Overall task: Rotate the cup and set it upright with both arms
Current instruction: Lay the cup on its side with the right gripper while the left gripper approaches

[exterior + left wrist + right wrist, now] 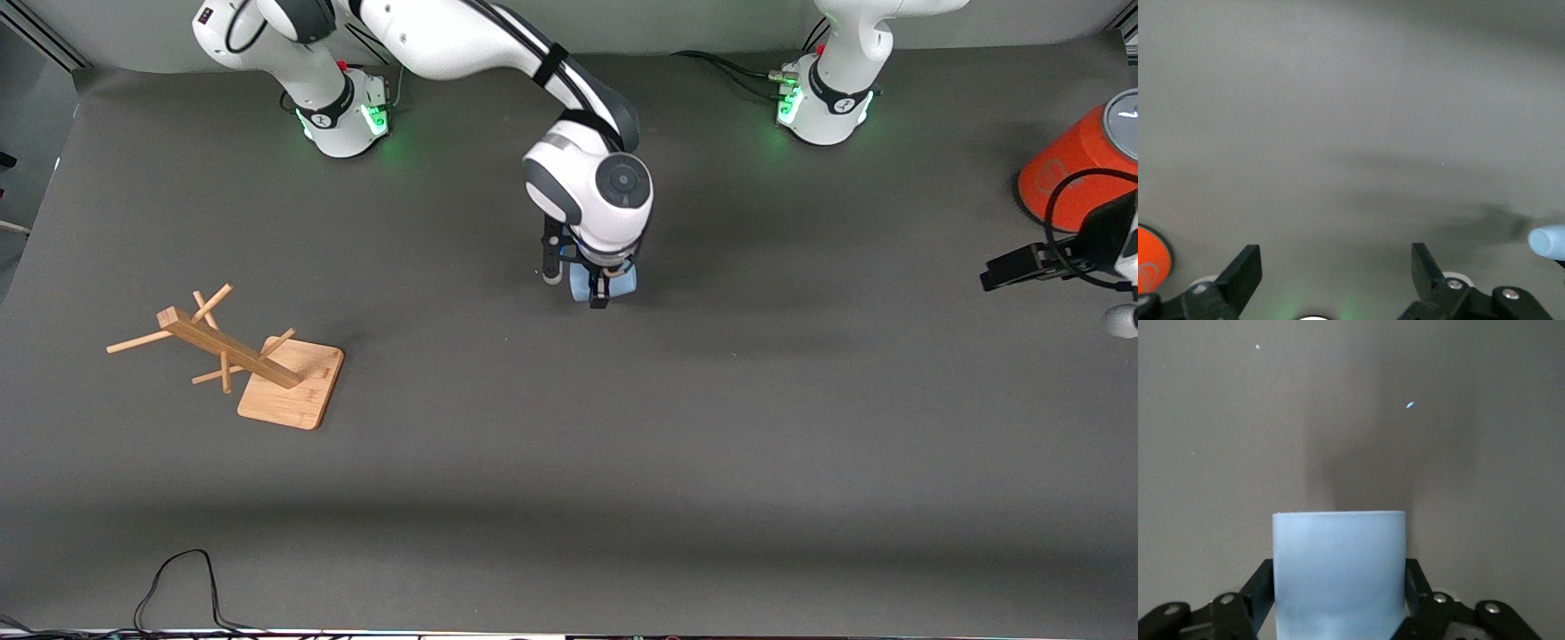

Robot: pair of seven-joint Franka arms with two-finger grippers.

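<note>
Pale-blue cup (1339, 577): clamped between right gripper (1339, 597) fingers, mid-table. Left gripper (1337, 277): spread wide, empty, moving.

From my console, the table (569, 462) lies bare across its middle and along the camera-side strip, so I have wide room there. The right gripper (597, 286) with the cup (582, 284) clamped between its fingers blocks the centre. A wooden rack (240, 356) occupies the right arm's end; an orange cylinder (1067, 169) crowds the left gripper (1013, 267) at the left arm's end.
</note>
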